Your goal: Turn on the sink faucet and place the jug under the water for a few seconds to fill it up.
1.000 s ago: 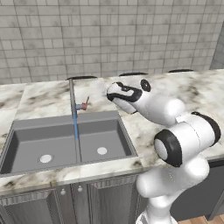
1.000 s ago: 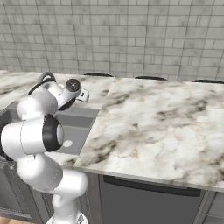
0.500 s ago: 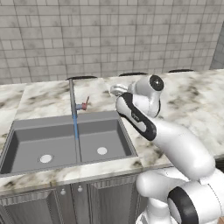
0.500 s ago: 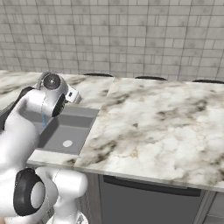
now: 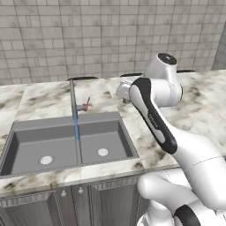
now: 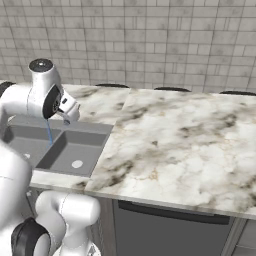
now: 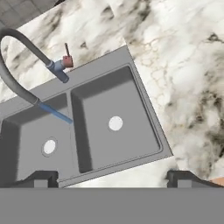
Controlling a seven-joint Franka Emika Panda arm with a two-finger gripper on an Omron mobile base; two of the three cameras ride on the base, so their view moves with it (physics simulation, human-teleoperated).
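Gripper (image 7: 111,177), jaws spread wide and empty, hovers above the sink (image 7: 144,118); faucet (image 7: 17,65) water (image 7: 54,113) runs ahead-left.

Countertop: white and grey-brown veined marble (image 6: 180,145), running the full width of both base views and wrapping round the recess on all sides.
Back wall: grey rectangular tiles (image 5: 88,39) laid in staggered rows, standing some way behind the rear edge of the marble.
Cabinet fronts: dark grey panelled doors (image 5: 70,207) under the front edge, with 2 small pale round knobs (image 5: 64,193) close together.
Dark front panel: a flat dark panel (image 6: 170,227) beneath the marble, seen in the right base view.
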